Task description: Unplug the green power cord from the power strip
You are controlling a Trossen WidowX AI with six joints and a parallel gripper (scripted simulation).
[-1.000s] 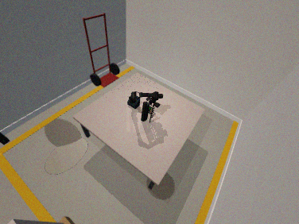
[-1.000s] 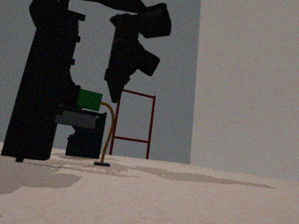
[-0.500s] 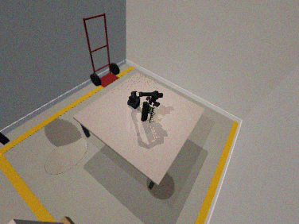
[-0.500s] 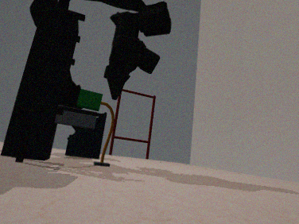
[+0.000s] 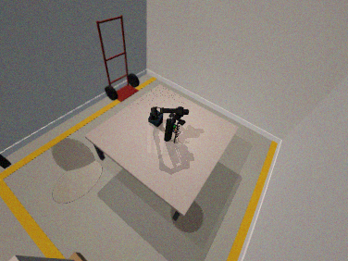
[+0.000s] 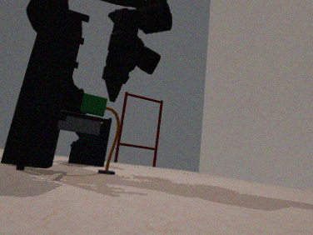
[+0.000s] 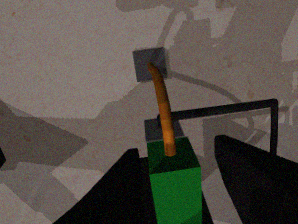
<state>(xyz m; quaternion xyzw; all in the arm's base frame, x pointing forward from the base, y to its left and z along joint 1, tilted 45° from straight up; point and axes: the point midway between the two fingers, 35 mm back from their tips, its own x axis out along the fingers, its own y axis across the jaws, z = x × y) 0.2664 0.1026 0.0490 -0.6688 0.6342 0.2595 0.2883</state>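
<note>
A black robot arm stands on a pale pink surface (image 6: 187, 208). Its gripper (image 6: 111, 93) points downward, the tip just above the right edge of the green plug (image 6: 93, 105). The gripper is partly open and grips nothing. From the wrist camera, the plug sits between the two dark fingers, with a gap showing on its right side. The plug is at the side of the upright black power strip (image 6: 83, 125); whether its prongs are out cannot be told. An orange-brown cord (image 6: 116, 137) curves from the plug down to a small dark pad (image 6: 106, 172) on the surface. A red hand truck (image 6: 139, 129) stands behind.
</note>
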